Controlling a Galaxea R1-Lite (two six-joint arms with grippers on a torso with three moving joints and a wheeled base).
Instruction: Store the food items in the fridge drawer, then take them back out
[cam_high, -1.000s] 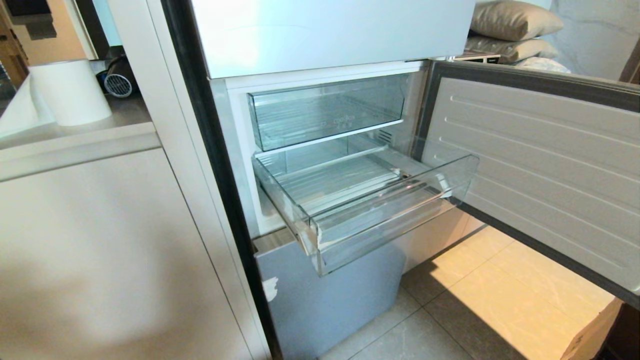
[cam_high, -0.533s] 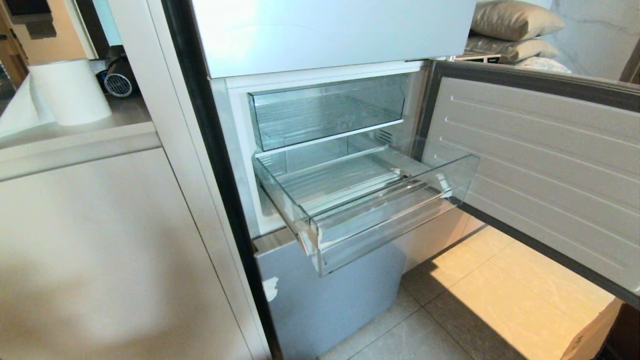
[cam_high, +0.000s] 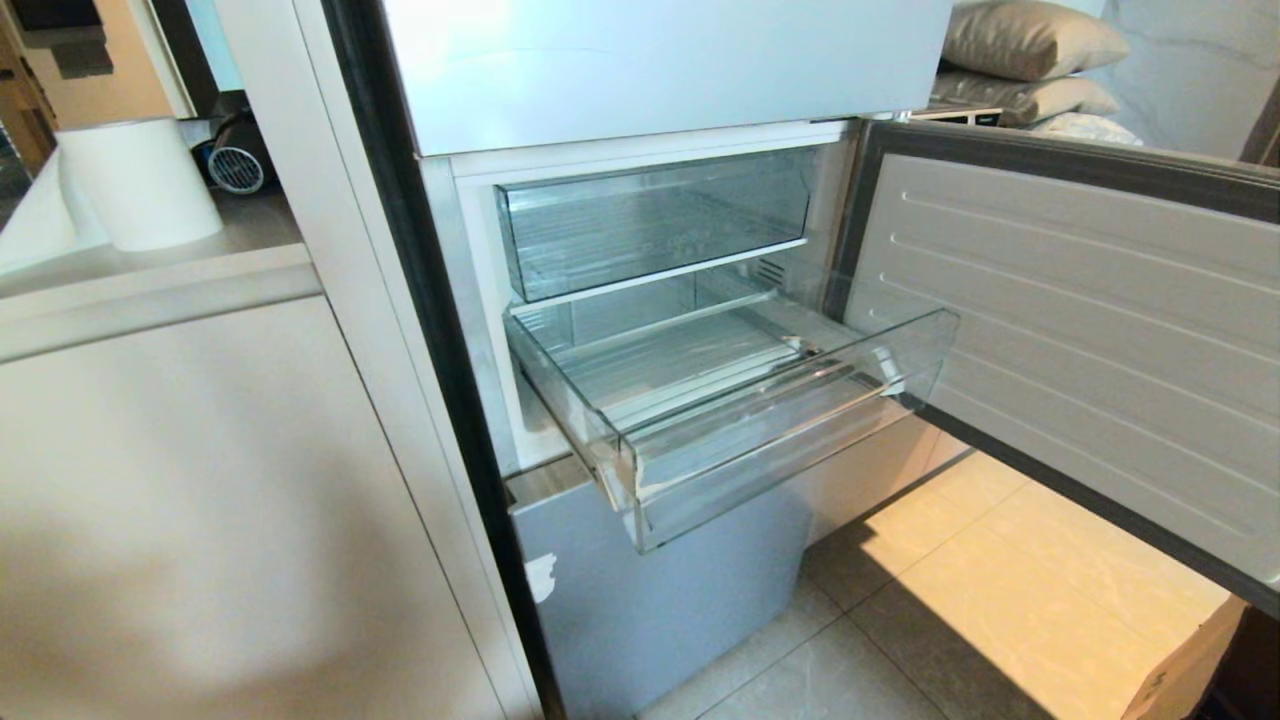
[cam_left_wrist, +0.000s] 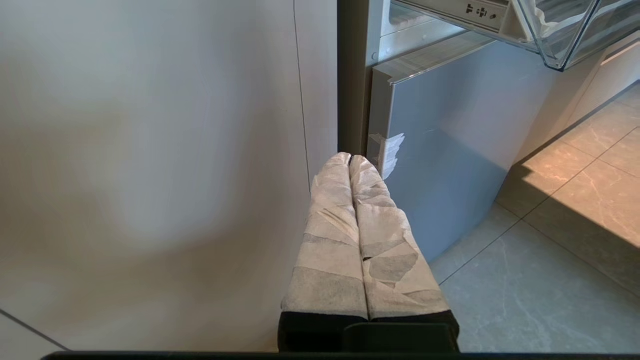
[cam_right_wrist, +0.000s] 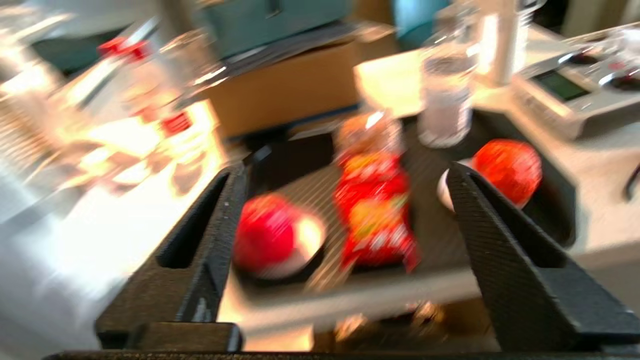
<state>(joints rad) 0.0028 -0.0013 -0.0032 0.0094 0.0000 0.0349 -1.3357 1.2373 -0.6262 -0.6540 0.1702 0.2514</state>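
The fridge drawer (cam_high: 740, 400), wide, shallow and clear, is pulled out of the open fridge and holds nothing; its corner (cam_left_wrist: 560, 35) also shows in the left wrist view. Neither arm is in the head view. In the blurred right wrist view, two round red food items (cam_right_wrist: 270, 235) (cam_right_wrist: 507, 170) lie in a black tray (cam_right_wrist: 300, 155), apart from each other. My right gripper (cam_right_wrist: 345, 172) hovers open before the tray, holding nothing. My left gripper (cam_left_wrist: 350, 157), its fingers wrapped in white tape, is shut and empty, low beside the fridge's lower door.
A red snack packet (cam_right_wrist: 375, 210) lies between the two items and a clear bottle (cam_right_wrist: 445, 100) stands behind. A taller clear drawer (cam_high: 650, 220) sits above the pulled-out one. The fridge door (cam_high: 1080, 330) stands open at the right. A white cabinet (cam_high: 200, 480) flanks the left.
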